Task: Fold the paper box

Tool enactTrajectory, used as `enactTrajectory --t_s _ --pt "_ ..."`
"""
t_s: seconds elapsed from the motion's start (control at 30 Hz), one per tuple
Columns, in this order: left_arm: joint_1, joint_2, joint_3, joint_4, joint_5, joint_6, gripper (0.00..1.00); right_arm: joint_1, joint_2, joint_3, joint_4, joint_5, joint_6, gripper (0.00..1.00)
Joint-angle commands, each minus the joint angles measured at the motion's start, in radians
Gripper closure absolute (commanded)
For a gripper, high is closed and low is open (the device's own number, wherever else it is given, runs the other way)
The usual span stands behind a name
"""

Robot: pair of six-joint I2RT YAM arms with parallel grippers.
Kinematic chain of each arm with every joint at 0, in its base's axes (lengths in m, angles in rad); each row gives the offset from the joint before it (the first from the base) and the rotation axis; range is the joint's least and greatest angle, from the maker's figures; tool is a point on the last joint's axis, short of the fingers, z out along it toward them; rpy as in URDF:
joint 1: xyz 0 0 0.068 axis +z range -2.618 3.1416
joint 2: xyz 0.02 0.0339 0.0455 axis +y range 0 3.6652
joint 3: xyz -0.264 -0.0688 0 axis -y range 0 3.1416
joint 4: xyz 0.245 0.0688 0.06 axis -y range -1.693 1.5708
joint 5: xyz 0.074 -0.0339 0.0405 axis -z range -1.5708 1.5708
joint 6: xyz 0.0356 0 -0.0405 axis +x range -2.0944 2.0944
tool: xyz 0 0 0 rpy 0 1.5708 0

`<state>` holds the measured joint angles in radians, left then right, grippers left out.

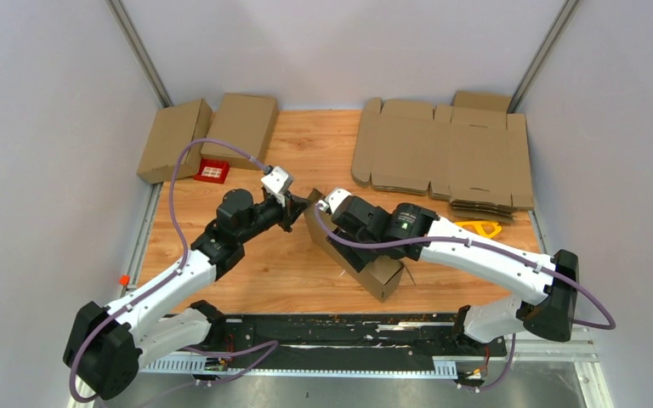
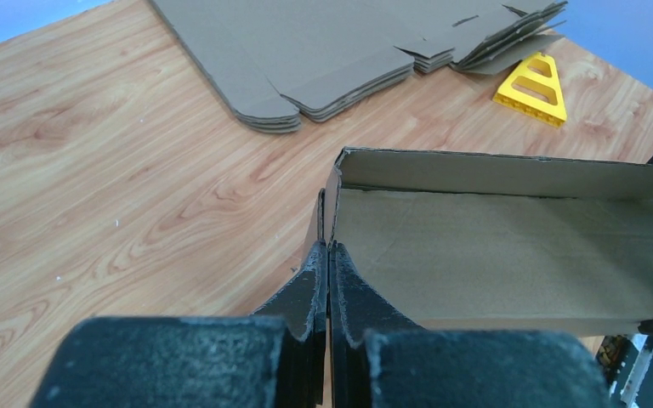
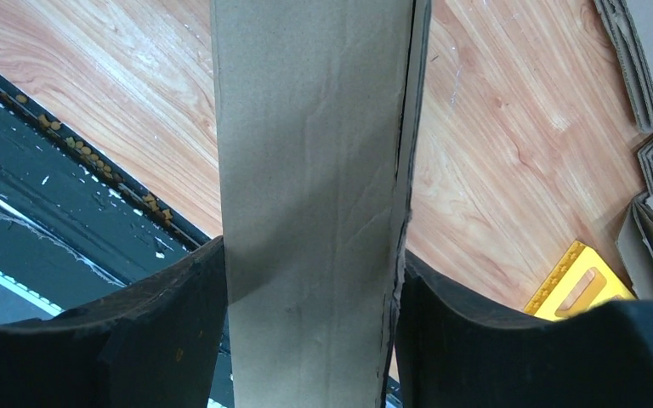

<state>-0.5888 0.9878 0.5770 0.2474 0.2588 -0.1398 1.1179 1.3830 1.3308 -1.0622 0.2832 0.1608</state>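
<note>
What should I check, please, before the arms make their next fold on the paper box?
1. Left end effector shut on the paper box at its end flap: ok.
2. Right end effector straddling the box wall, fingers against both sides: ok.
3. Box closed up: not ok, its top stands open.
4. Yellow triangle apart from the box: ok.
5. Flat cardboard stack clear of both arms: ok.
6. Firmness of either grip: cannot tell.
</note>
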Motion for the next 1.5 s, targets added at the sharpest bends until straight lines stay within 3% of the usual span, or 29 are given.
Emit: enactTrajectory --t_s 0.0,0.07,0.17,0.47,0.6,0.73,1.03,1.3,1.47 --pt "-0.009 -0.015 -0.009 -0.043 -0.021 0.018 1.00 -0.018 -0.015 0.021 0.051 0.000 -0.058 0.37" --pt "-0.009 -0.021 -0.008 -0.052 -0.037 0.019 1.00 -0.021 -0.014 0.017 0.082 -0.007 -0.079 0.23" --pt "-0.010 -0.032 -0.011 -0.065 -0.075 0.019 1.00 -0.038 -0.013 0.008 0.143 -0.018 -0.103 0.14" --pt "-0.010 -0.097 -0.019 -0.123 -0.269 0.002 1.00 -0.143 0.012 0.023 0.293 -0.114 -0.156 0.10" --pt "-0.009 -0.126 -0.022 -0.170 -0.418 -0.005 1.00 -0.166 0.058 0.047 0.345 -0.118 -0.157 0.07" --pt "-0.009 -0.138 -0.046 -0.137 -0.422 -0.016 1.00 -0.168 0.071 0.071 0.347 -0.128 -0.192 0.00" --pt "-0.009 -0.107 -0.046 -0.117 -0.412 -0.045 1.00 -0.168 -0.120 0.005 0.265 -0.078 -0.169 0.00" --pt "-0.010 -0.094 -0.035 -0.124 -0.390 -0.053 1.00 -0.170 -0.361 -0.146 0.201 0.021 -0.023 0.00" --pt "-0.011 -0.099 -0.033 -0.127 -0.378 -0.057 1.00 -0.179 -0.429 -0.182 0.120 0.041 0.084 0.09"
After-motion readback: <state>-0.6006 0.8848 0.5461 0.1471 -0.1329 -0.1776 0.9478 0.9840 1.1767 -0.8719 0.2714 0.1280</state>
